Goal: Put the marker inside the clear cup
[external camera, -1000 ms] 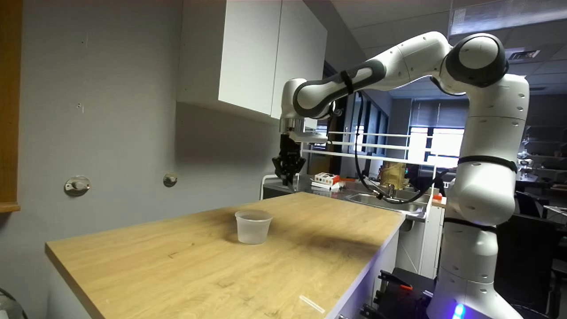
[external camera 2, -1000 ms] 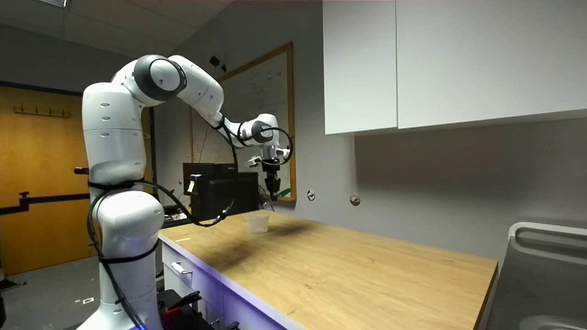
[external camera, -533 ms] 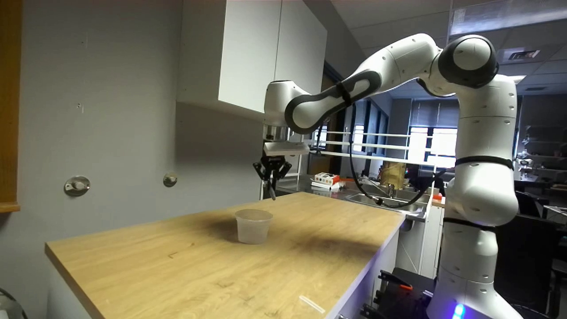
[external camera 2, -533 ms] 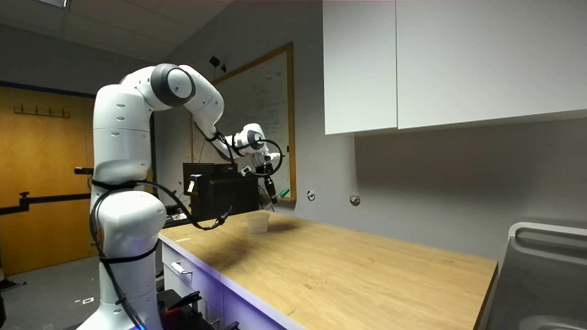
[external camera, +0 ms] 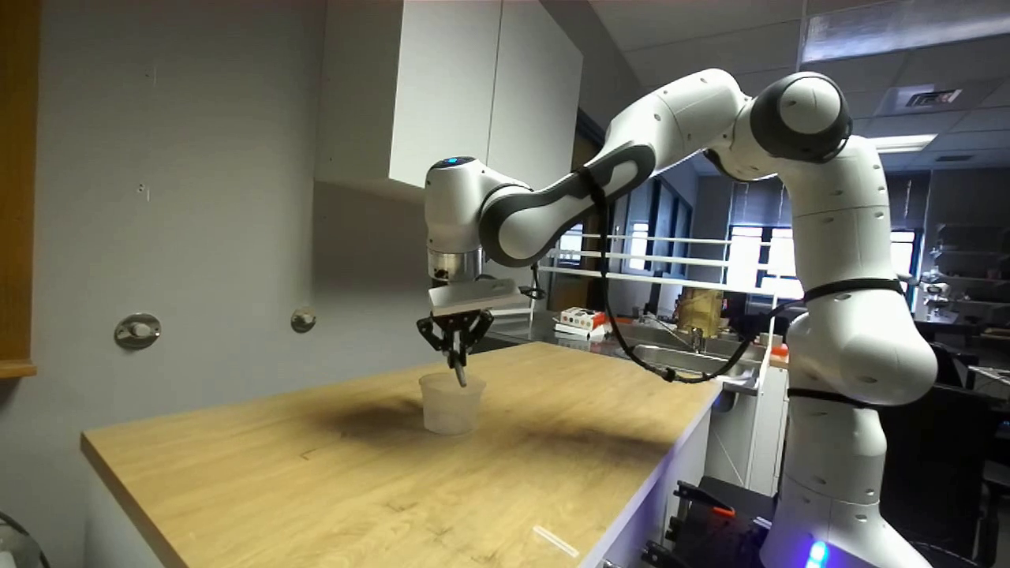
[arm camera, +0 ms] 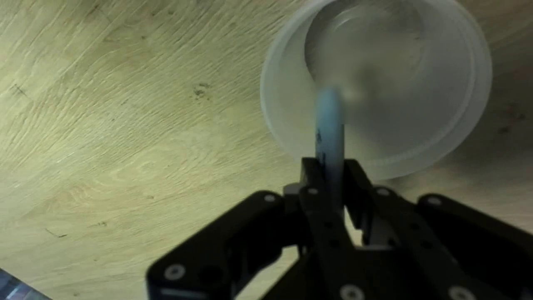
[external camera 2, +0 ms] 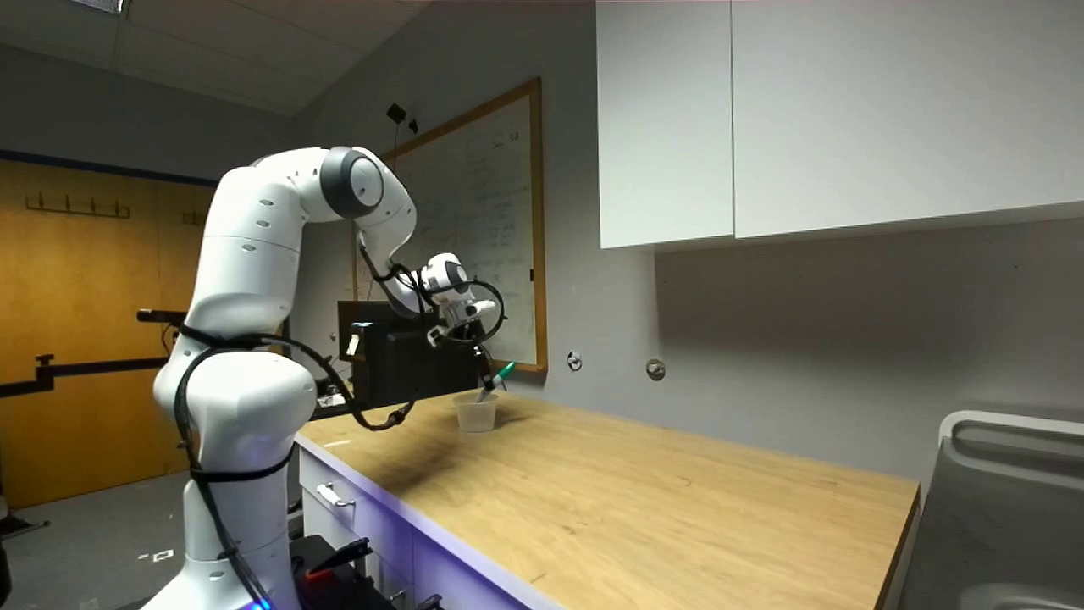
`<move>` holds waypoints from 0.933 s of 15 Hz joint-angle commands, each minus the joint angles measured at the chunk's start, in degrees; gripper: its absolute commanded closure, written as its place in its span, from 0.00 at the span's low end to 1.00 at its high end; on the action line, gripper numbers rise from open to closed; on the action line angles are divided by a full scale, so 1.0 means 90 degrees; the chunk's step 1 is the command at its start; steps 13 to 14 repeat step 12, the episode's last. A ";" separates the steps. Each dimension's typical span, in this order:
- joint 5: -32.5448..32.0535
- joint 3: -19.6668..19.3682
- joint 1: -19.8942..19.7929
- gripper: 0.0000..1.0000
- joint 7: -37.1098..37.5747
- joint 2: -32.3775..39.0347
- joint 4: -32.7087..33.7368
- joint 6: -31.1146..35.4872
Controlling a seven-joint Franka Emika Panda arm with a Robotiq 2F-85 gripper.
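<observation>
Now lowered over frosted-plastic cup [external camera: 450,414]: green-and-grey marker [arm camera: 330,129].
Pinched by black gripper [arm camera: 331,163], inside wooden counter [external camera: 331,489] edges; release seems near.

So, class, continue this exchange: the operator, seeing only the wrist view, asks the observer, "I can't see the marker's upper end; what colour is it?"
Observer: The marker has a green upper end in an exterior view.
Operator: Is it upright in the gripper?
Observer: No, it leans to one side in both exterior views.
Operator: Is anything mounted on the wall?
Observer: Yes, a white cabinet, shown in both exterior views.
</observation>
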 commanded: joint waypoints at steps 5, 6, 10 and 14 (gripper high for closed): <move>-0.0091 -0.0124 0.0353 0.28 0.0110 0.0656 0.0863 -0.0792; 0.0003 -0.0119 0.0353 0.21 0.0019 0.0690 0.0932 -0.0864; 0.0064 -0.0125 0.0394 0.00 -0.0021 0.0733 0.1126 -0.1182; 0.0113 -0.0117 0.0401 0.00 -0.0017 0.0689 0.1200 -0.1347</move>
